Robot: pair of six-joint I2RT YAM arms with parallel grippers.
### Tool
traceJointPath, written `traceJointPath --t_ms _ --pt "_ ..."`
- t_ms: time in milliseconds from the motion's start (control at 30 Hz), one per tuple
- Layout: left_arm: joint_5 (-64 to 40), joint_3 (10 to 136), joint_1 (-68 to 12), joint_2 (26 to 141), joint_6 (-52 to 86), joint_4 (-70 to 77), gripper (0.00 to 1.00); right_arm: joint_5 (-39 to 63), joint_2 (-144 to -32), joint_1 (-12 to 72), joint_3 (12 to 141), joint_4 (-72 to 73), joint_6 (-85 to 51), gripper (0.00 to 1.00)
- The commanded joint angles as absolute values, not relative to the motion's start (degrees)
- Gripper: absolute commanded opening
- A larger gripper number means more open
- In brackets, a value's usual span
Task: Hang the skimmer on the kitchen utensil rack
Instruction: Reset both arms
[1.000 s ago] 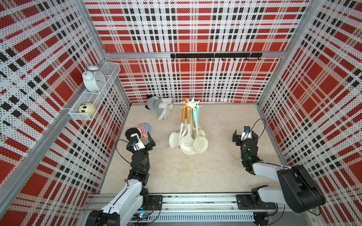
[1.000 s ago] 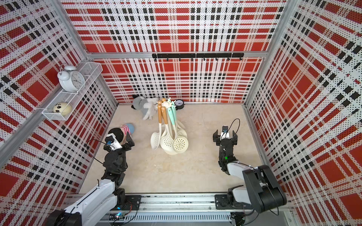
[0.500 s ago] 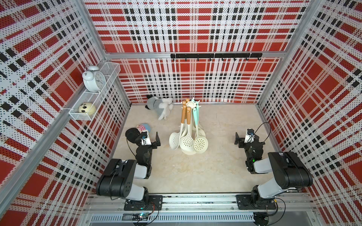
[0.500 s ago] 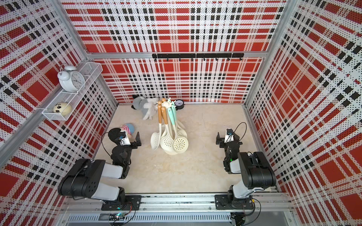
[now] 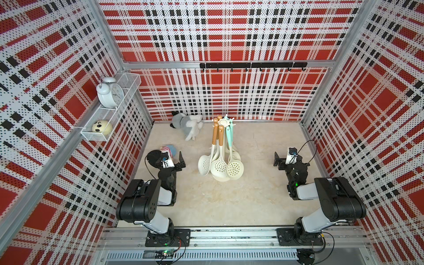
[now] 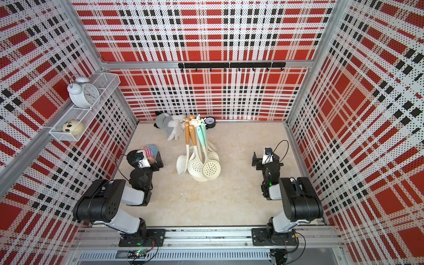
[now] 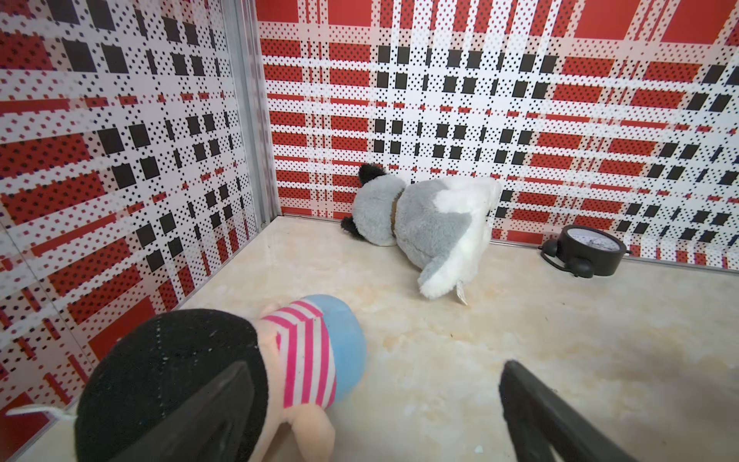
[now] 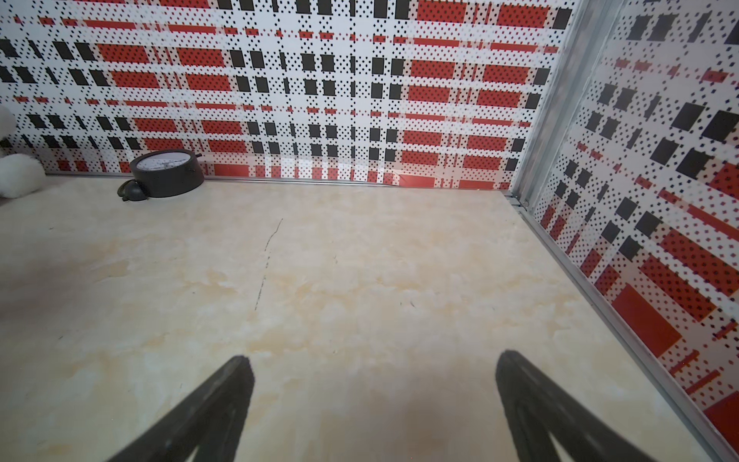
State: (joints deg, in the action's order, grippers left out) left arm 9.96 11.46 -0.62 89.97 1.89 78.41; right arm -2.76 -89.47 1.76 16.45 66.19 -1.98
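The cream kitchen utensil rack point(image 5: 223, 121) point(image 6: 195, 122) stands mid-table on its round base point(image 5: 220, 178). Several utensils hang from its crown in both top views. Among them is a skimmer point(image 5: 234, 169) point(image 6: 211, 169) with a round perforated cream head and a mint handle. Beside it hang two perforated spoons with orange-brown handles. My left gripper point(image 5: 171, 157) point(image 7: 374, 368) is low at the left, open, well apart from the rack. My right gripper point(image 5: 288, 158) point(image 8: 374, 358) is open over bare table at the right, holding nothing.
A striped doll point(image 5: 168, 150) point(image 7: 304, 352) lies on the table below my left gripper. A grey-white plush point(image 5: 187, 122) and a black clock point(image 6: 210, 122) lie by the back wall. A wire shelf point(image 5: 96, 135) is on the left wall and a black hook rail point(image 5: 252, 65) on the back wall.
Both arms have changed their bend at the elbow, while the grippers moved only a little. Both grippers stayed open. The rack and its utensils have not moved.
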Motion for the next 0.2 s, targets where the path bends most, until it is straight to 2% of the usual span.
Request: traceJointPath --t_ms 0,167 --pt "11.3 12.3 -0.9 90.3 1.5 79.6 0.99 -2.6 -90.1 1.6 17.4 64.7 -2.4 1.0" --pt "11.3 12.3 -0.9 90.3 1.5 79.7 0.99 -2.9 -89.8 1.6 16.8 65.6 -2.5 1.0"
